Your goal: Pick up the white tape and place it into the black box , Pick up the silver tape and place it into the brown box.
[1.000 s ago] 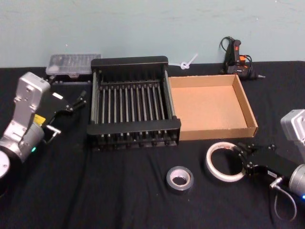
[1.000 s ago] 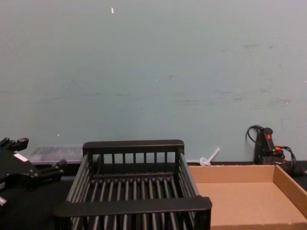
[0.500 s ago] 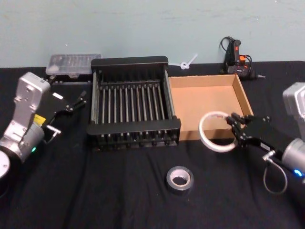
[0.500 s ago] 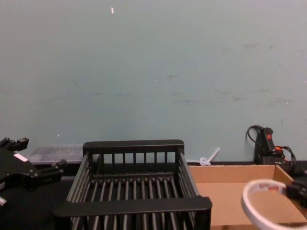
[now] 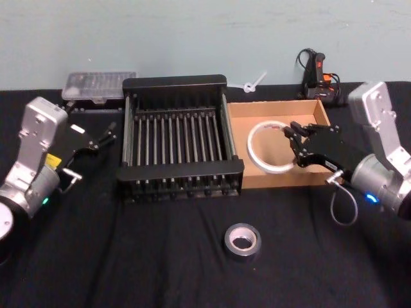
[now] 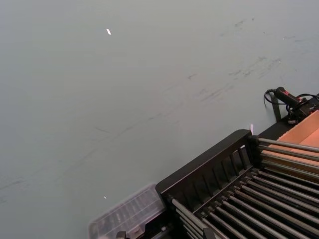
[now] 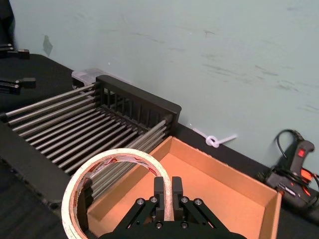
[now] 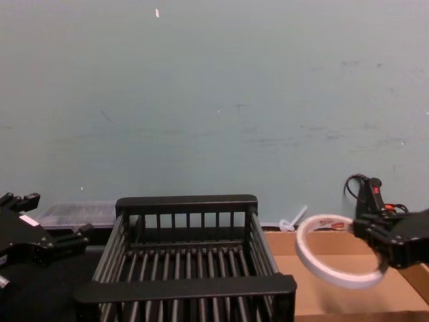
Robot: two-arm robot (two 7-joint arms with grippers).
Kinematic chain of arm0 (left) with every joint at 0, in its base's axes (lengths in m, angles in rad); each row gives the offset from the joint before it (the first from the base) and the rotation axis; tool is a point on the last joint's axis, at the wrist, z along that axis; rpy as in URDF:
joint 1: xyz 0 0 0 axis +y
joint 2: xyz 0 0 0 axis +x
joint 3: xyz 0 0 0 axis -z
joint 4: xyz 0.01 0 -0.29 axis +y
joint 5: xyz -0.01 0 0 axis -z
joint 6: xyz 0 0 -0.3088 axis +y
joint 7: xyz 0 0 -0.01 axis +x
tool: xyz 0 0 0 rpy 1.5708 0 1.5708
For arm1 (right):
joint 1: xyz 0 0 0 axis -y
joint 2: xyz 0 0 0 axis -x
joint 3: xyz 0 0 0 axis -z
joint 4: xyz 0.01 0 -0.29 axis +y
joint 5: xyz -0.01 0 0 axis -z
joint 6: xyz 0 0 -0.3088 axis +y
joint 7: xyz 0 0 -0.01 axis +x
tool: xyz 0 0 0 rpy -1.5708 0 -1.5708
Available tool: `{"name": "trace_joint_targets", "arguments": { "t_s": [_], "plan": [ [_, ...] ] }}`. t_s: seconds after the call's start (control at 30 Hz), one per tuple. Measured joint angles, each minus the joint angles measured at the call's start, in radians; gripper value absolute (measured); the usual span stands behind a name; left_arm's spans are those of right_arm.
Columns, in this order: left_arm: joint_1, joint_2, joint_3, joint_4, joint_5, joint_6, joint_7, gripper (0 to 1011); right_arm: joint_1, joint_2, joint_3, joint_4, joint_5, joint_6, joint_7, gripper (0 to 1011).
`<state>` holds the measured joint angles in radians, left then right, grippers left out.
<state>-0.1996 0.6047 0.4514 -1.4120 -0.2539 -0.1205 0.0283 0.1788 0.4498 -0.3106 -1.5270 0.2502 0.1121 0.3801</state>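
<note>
Black cloth (image 5: pixel 160 269) covers the table, pale teal wall (image 8: pixel 214 100) behind. White tape (image 5: pixel 270 149) is off the surface, held on its far edge by the right gripper (image 5: pixel 297 146); fingers (image 7: pixel 160 191) are pressed together on the roll's wall, one inside the ring, one outside. Roll hangs tilted above the brown box (image 5: pixel 329 138), over its half nearer the black box (image 5: pixel 176 83), and juts from the fingertips toward that crate. Red marks on the inner core show in the right wrist view (image 7: pixel 107 169). In the chest view the ring (image 8: pixel 332 259) floats above the cardboard floor, just right of the crate's rim (image 8: pixel 188 288).

Silver tape (image 5: pixel 243 239) lies flat on the cloth, well apart from the right fingers, on the near side of both boxes. Black box sits touching the brown box, side by side.

Left gripper (image 5: pixel 103 137) hangs beside the crate's left wall, fingers spread, holding nothing.

Clear plastic case (image 5: pixel 97 85) sits behind the crate's left corner; glue gun (image 5: pixel 318 74) stands behind the brown box.
</note>
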Motion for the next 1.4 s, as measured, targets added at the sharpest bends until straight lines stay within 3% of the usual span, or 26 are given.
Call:
{"name": "trace_joint_targets", "arguments": {
  "t_s": [0.83,1.4],
  "plan": [
    [0.000,0.000,0.000,0.000,0.000,0.000,0.000,1001,0.236,-0.141,-0.114,0.237,-0.102,-0.007,0.022,97],
    [0.000,0.000,0.000,0.000,0.000,0.000,0.000,1001,0.338,-0.227,-0.178,0.368,-0.158,-0.022,0.043,97]
  ]
}}
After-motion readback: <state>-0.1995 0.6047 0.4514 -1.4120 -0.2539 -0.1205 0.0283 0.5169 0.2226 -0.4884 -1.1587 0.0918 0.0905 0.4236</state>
